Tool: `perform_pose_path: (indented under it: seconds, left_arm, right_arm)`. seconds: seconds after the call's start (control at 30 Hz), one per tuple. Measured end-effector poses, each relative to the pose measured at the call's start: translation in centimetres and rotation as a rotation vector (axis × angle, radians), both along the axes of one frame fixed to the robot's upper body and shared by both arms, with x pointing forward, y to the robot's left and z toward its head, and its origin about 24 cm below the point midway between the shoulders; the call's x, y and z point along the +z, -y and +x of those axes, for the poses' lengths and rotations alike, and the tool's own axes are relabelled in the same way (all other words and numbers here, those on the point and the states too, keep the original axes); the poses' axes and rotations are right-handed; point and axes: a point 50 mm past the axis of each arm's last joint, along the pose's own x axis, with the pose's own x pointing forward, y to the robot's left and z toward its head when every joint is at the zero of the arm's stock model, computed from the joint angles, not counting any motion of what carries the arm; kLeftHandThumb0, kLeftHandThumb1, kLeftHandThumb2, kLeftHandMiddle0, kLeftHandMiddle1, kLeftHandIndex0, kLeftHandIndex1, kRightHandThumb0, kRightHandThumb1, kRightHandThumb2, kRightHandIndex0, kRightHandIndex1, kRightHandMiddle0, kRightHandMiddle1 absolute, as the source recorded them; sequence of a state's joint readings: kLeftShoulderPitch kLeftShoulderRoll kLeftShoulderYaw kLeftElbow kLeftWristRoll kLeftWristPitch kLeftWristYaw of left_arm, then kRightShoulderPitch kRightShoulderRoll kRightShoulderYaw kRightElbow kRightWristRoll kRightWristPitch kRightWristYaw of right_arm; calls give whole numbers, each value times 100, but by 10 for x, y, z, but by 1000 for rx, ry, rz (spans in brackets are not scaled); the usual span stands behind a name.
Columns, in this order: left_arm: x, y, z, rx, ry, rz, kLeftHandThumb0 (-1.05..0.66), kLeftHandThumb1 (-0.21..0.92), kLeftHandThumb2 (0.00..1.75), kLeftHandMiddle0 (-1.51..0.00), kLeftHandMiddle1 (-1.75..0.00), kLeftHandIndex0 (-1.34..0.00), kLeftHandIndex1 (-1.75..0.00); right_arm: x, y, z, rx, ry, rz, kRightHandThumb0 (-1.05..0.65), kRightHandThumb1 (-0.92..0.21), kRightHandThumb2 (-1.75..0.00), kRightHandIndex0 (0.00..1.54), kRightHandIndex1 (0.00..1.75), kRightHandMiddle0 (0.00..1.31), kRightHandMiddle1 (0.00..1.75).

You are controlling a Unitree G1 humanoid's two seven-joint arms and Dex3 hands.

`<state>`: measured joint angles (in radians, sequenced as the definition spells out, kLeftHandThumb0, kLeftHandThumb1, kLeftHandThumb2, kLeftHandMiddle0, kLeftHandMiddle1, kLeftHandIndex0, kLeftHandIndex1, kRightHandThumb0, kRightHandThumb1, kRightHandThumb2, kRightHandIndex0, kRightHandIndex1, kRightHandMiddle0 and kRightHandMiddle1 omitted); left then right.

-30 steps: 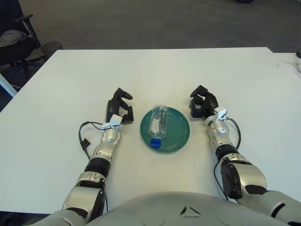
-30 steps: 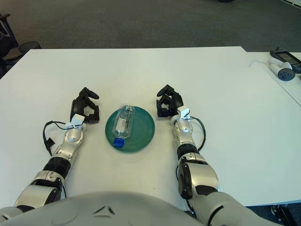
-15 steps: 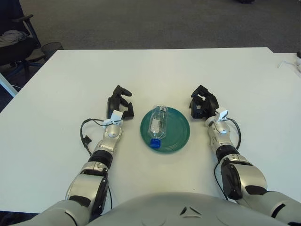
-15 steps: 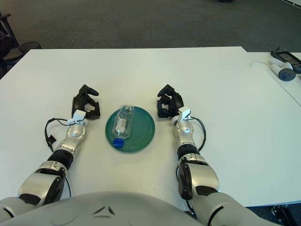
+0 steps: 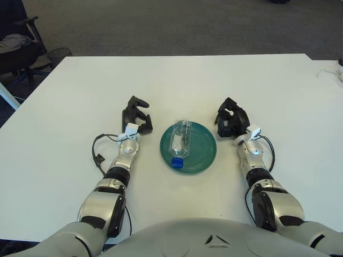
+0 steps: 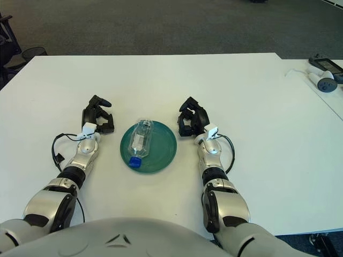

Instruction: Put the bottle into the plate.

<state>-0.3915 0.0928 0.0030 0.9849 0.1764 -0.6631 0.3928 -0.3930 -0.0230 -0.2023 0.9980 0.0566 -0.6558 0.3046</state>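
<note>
A clear plastic bottle [image 5: 180, 143] lies on its side inside the green plate [image 5: 204, 150], its blue cap [image 5: 177, 161] pointing toward the robot and its base toward the far rim. The plate sits near the middle of the white surface [image 5: 177, 80]. The left hand [image 5: 134, 115] shows just left of the plate, its dark fingers loosely curled and holding nothing. The right hand [image 5: 231, 118] shows just right of the plate, fingers likewise curled around nothing. Neither hand touches the plate or bottle. An office chair [image 5: 16, 43] stands beyond the surface's far left corner.
</note>
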Motion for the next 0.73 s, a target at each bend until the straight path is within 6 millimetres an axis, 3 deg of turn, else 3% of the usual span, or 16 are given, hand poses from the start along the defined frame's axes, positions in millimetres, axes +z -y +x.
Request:
perform_pose_path:
  seconds: [0.73]
  left_arm:
    - [-1, 0, 1, 0, -4, -9, 0, 8, 158, -80, -169, -57, -175]
  right_arm:
    - [0, 0, -2, 4, -3, 2, 0, -19, -142, 75, 161, 48, 175]
